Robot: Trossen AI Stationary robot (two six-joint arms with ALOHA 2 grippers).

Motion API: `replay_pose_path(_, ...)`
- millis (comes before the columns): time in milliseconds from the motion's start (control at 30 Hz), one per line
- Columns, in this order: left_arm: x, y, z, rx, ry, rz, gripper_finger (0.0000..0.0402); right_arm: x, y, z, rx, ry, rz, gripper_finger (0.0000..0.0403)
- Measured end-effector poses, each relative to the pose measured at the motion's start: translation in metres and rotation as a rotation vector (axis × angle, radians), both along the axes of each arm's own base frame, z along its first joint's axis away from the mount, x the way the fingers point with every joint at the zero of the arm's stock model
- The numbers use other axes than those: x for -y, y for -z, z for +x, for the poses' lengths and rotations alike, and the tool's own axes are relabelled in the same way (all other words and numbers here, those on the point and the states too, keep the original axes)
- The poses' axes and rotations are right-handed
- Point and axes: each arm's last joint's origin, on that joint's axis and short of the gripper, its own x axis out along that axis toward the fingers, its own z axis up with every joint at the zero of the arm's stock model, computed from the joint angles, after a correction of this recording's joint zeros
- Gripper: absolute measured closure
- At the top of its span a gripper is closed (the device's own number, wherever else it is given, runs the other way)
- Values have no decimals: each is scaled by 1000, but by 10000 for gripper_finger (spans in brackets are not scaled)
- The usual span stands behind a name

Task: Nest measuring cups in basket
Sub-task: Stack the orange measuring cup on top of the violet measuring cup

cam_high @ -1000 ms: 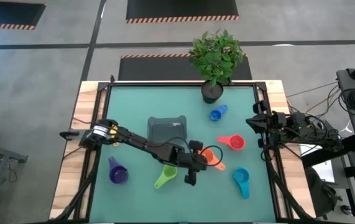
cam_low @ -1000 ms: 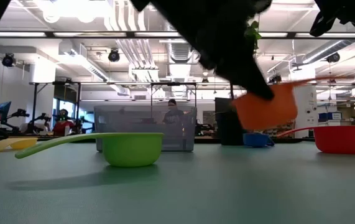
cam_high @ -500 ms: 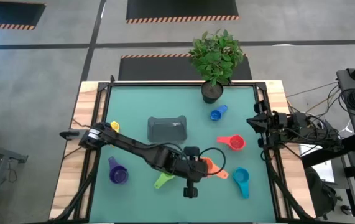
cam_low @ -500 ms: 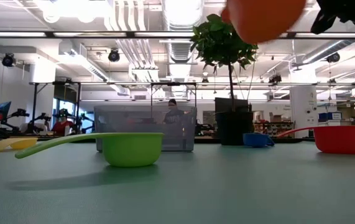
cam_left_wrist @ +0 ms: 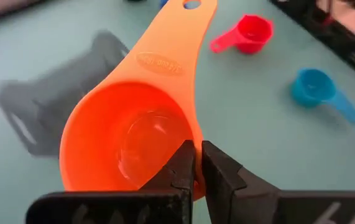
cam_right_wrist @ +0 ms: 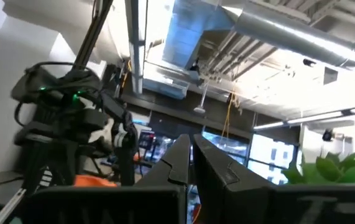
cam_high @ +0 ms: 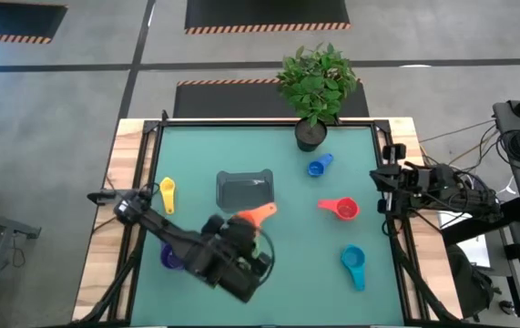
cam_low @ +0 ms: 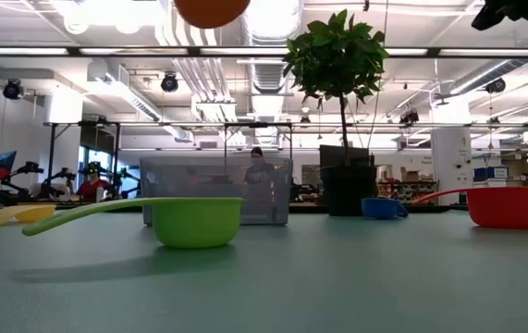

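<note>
My left gripper [cam_left_wrist: 196, 167] is shut on the orange measuring cup [cam_high: 251, 217], high above the table just near of the dark grey basket [cam_high: 246, 189]. In the low view only the cup's underside [cam_low: 213, 8] shows. The green cup [cam_low: 194, 220] stands on its base; my left arm hides it from above. The yellow cup [cam_high: 167, 191], purple cup [cam_high: 168, 259], blue cup [cam_high: 318, 166], red cup [cam_high: 341, 209] and teal cup [cam_high: 354, 265] lie about the mat. My right gripper [cam_right_wrist: 190, 160] waits shut, raised at the table's right edge. My left gripper has the orange cup by the bowl's rim [cam_left_wrist: 193, 144]. One finger [cam_left_wrist: 180, 167] is inside the bowl and the other outside. The cup is lifted clear, open side up, its handle [cam_left_wrist: 180, 43] pointing away from the gripper.
A black plant pot [cam_high: 310, 136] with a leafy plant stands at the far edge, close to the blue cup. Open mat lies between the basket and the red cup. The basket [cam_left_wrist: 53, 106] sits below and beyond the held cup.
My left gripper has risen with the orange cup and carried it toward the table's left, from beside the red cup to just near of the basket. The cup has turned about: its handle pointed right and near, and now points right and far.
</note>
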Motion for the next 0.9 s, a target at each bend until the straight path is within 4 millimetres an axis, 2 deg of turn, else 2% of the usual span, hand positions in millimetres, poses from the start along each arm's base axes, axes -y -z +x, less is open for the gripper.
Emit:
replay_pose_path(200, 18, 30, -13, -96, -64, -94, 402, 0, -2, -1, 24, 4, -8, 394)
replay_pose_path(300, 22, 51, -18, -215, -95, -161, 402, 0, -2, -1, 24, 4, -7, 394)
replay_pose_path(500, 28, 78, -39, -436, -183, -320, 402, 0, -1, 0, 14, -2, 2, 394)
replay_pose_path(700, 29, 84, -69, -448, -367, -370, 399, 0, -1, 1, 6, -3, 4, 394)
replay_pose_path(900, 34, 84, -116, -373, -591, -398, 399, 0, -1, 1, 3, -2, 4, 394)
